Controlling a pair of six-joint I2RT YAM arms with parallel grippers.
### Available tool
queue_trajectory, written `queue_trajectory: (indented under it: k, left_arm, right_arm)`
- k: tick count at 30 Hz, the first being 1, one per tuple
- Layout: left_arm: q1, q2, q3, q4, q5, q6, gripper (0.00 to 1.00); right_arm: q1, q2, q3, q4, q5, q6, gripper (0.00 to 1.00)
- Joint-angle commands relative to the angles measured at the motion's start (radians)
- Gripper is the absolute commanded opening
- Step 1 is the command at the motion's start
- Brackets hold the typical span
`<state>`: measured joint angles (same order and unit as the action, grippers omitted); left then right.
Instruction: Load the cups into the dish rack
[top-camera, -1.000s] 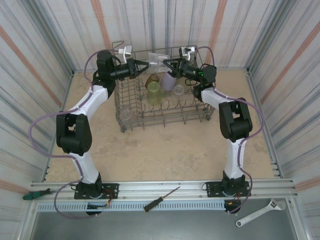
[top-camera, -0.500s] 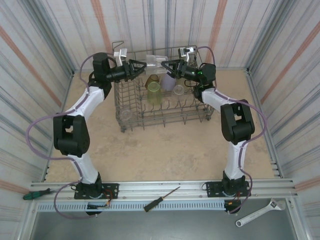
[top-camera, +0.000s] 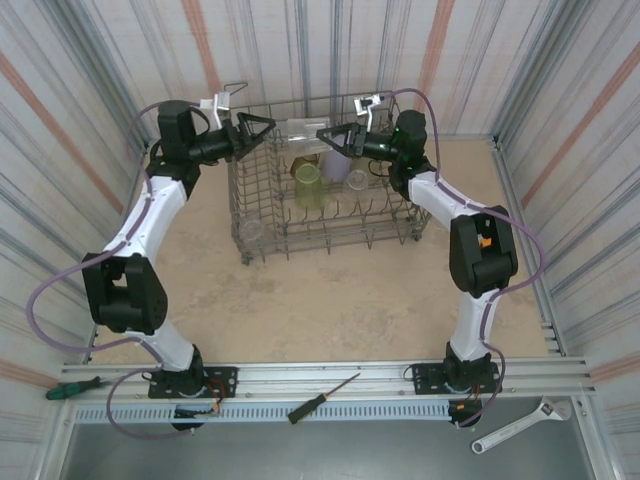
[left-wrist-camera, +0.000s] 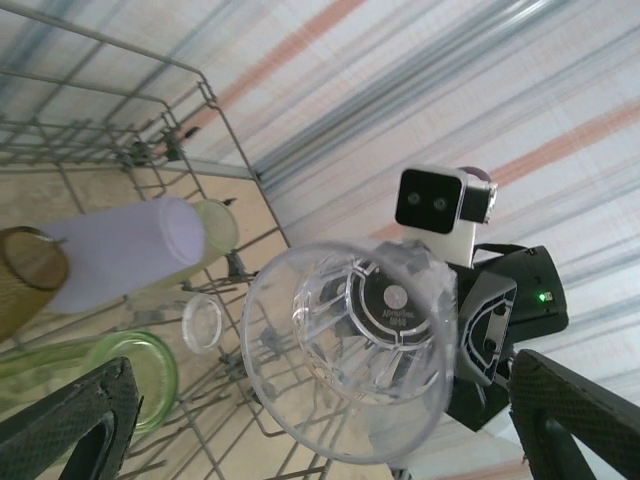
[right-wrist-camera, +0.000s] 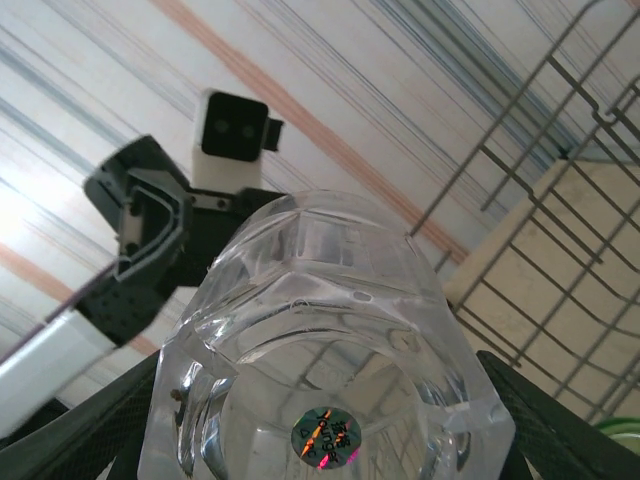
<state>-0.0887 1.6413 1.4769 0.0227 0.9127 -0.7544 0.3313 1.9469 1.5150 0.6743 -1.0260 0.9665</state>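
**A:** what's changed?

**B:** the left gripper (top-camera: 262, 127) has backed off to the left with its jaws spread, so it's now apart from the clear cup (top-camera: 300, 129).

**A:** and the cup?

**B:** the right gripper (top-camera: 322, 134) is pinching it above the far side of the dish rack (top-camera: 340, 236). Inside the rack there's a yellow-green cup (top-camera: 307, 186), a lilac cup (top-camera: 336, 163) and an amber cup (top-camera: 304, 160).

The top camera is looking down from behind the arm bases (top-camera: 190, 378) at the whole dish rack (top-camera: 330, 232). The wrist cameras are facing each other at close range (each seeing the other's lens housing (left-wrist-camera: 432, 200)), both seeing the clear cup (left-wrist-camera: 350, 350).
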Motion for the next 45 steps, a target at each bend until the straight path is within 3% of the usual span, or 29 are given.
queue_trajectory:
  k: [1, 8, 20, 38, 45]
  left_arm:
    - [0.032, -0.075, -0.009, -0.097, -0.032, 0.058, 0.99]
    - [0.061, -0.148, 0.056, -0.370, -0.108, 0.250, 0.99]
    - [0.160, -0.277, -0.024, -0.470, -0.203, 0.232, 0.99]
    - [0.220, -0.329, -0.113, -0.521, -0.242, 0.267, 0.99]
    - [0.225, -0.330, -0.131, -0.517, -0.238, 0.271, 0.99]
  right_arm:
    - [0.032, -0.075, 0.074, -0.255, -0.001, -0.257, 0.49]
    - [0.089, -0.068, 0.176, -0.573, 0.064, -0.540, 0.49]
    - [0.205, -0.005, 0.353, -0.968, 0.328, -0.953, 0.48]
    - [0.333, 0.167, 0.607, -1.225, 0.607, -1.198, 0.47]
    - [0.365, 0.225, 0.666, -1.264, 0.652, -1.243, 0.46]
